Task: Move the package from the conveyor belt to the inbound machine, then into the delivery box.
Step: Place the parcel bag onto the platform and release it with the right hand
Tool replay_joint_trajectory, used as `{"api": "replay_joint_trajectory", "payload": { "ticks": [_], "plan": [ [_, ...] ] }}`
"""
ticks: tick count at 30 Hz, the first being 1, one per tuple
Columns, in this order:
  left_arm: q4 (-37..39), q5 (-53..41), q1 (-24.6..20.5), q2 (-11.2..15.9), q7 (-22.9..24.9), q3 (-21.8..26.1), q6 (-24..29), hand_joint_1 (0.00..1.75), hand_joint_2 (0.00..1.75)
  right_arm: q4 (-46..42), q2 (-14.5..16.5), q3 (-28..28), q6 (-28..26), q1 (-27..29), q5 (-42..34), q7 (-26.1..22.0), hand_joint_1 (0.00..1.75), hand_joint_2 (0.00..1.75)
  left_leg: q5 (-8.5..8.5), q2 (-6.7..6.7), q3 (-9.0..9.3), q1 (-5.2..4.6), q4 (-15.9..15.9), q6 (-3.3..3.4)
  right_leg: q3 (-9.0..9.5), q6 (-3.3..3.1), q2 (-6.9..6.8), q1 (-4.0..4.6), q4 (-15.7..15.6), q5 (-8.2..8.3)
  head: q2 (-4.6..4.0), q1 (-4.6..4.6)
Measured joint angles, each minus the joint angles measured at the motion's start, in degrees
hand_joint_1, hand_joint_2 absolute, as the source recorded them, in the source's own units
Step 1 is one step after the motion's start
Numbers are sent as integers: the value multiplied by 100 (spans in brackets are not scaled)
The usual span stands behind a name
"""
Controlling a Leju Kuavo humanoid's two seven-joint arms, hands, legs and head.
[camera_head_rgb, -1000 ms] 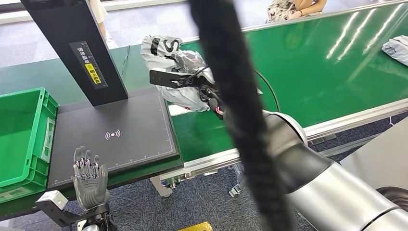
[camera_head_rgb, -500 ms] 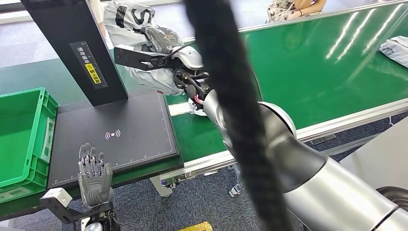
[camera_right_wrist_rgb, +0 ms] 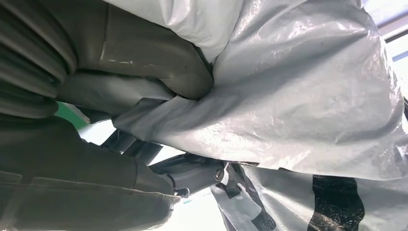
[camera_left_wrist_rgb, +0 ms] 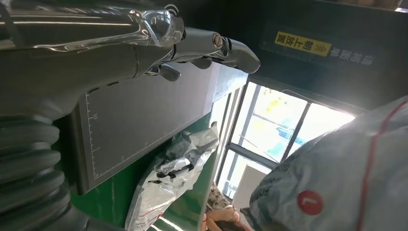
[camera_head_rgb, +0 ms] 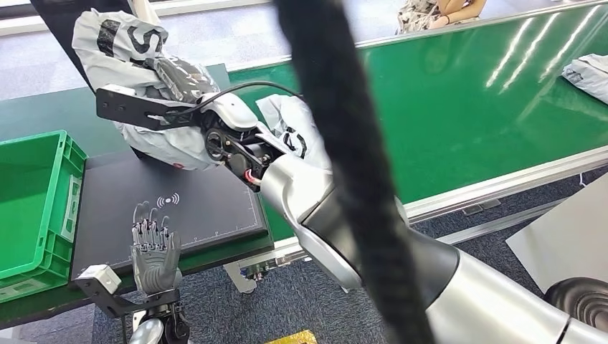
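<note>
Head view: the right hand (camera_head_rgb: 188, 80) grasps a grey plastic package (camera_head_rgb: 122, 43) with black lettering and holds it in the air above the far edge of the black inbound machine (camera_head_rgb: 208, 208), right in front of the machine's black upright post (camera_head_rgb: 54, 11). The package is off the green conveyor belt (camera_head_rgb: 466, 93) and does not appear to rest on the scanning plate; a small red round sticker shows on its underside. In the right wrist view the thick thumb (camera_right_wrist_rgb: 159, 62) presses into the crinkled grey plastic (camera_right_wrist_rgb: 308, 96), so the grip is firm.

A second grey package (camera_head_rgb: 290, 129) lies on the belt just beside the machine, partly behind the right arm. A third one (camera_head_rgb: 589, 72) sits far along the belt, well apart.

The left hand (camera_head_rgb: 152, 251) is low at the near edge of the machine, fingers straight and spread, holding nothing. The left wrist view shows those fingers (camera_left_wrist_rgb: 231, 48) stretched out near the plate's ruler markings.

A green delivery box (camera_head_rgb: 43, 208) stands touching the machine's left side. A person (camera_head_rgb: 430, 11) sits beyond the belt's far edge.
</note>
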Motion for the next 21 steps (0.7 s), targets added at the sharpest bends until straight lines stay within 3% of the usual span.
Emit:
{"api": "replay_joint_trajectory", "payload": {
  "ticks": [3, 8, 13, 21],
  "plan": [
    [44, 30, -34, -2, 0, -87, 34, 0, 175, -179, 76, 499, -91, 106, -845, 77, 175, 175, 0, 3, 0, 0, 0, 0, -1, 0, 0, 0, 0, 0, 0, 0],
    [54, 34, -43, -3, -1, -118, 49, 0, 175, -239, 93, 691, -143, 130, -1137, 107, 175, 175, 0, 4, 0, 0, 0, 0, -1, 0, 0, -1, 0, 0, 0, 1],
    [97, 19, -69, -7, 0, -226, 109, 0, 175, -139, 130, 1862, -555, 329, -2215, -111, 175, 175, -1, -1, 0, 0, 0, 0, 0, 0, 0, -1, -1, -1, 0, -1],
    [98, -169, -55, -5, 0, -156, 98, 0, 175, 274, -98, 1964, -786, 840, -2078, -247, 175, 175, -1, -1, -1, -1, 1, 0, -1, 0, -1, -1, -1, -1, 0, -1]
  ]
}}
